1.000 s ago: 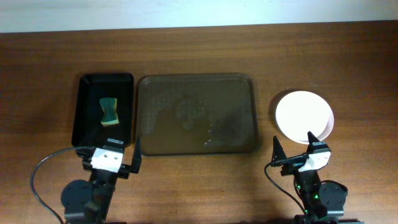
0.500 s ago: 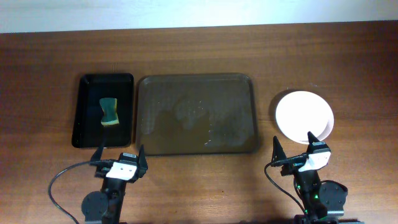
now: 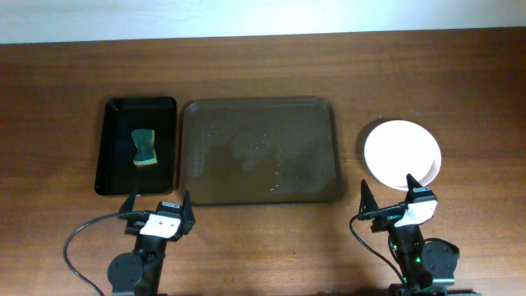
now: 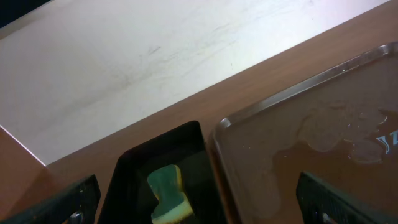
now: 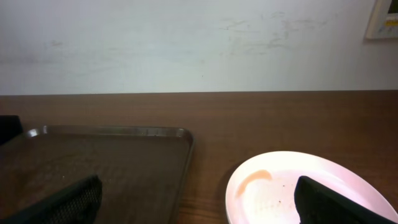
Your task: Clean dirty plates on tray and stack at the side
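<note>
Counted from overhead: 2 trays, 1 sponge, 2 grippers, and white plate(s), exact no. unclear.

The tray (image 3: 214, 123), brown, sits mid-table w/ its long side running left-right. Nothing is on it but wet patches (image 3: 255, 148); their edges are too vague to count.

The plate(s) can be seen off it, on the table (image 3: 263, 66) to its right, clear of its rim. From above there's 1 white disc w/ a pale edge showing at lower right; whether that's 1 plate or more can't be told. The right wrist view shows the disc w/ 1 orange-brown smear (image 5: 255, 179) on its left part.

The black tray (image 3: 115, 140) lies just beside the brown one's left edge, w/ a narrow gap btwn them. It holds 1 green-and-yellow sponge (image 3: 145, 148), waisted in shape.

The left gripper (image 3: 158, 204) is by the table's near edge, roughly below the gap btwn the 2 trays. Its 2 fingers are spread wide and hold nothing. The right gripper (image 3: 387, 191) is at the near side of the plate(s), also spread wide and empty. 1 fingertip overlaps the plate rim in the overhead view; whether it touches can't be told.
</note>
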Available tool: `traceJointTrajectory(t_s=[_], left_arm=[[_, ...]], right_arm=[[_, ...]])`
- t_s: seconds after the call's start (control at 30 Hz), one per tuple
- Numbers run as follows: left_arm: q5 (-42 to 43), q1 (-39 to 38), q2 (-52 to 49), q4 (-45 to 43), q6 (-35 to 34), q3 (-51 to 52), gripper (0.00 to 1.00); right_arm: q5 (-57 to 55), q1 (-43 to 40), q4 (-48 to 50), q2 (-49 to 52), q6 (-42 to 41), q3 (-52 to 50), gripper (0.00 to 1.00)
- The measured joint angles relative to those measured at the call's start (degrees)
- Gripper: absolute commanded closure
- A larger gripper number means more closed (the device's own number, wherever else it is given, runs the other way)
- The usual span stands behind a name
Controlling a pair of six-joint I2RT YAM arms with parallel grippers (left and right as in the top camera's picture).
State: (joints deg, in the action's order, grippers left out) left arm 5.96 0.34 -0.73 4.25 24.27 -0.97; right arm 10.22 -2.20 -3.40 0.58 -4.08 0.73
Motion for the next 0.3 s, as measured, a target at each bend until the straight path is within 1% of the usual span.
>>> traceJointTrajectory(t_s=[0.3], left_arm=[[0.0, 0.0, 0.0, 0.0, 0.0, 0.0, 0.01]], right_arm=[[0.0, 0.0, 0.0, 0.0, 0.0, 0.0, 0.01]])
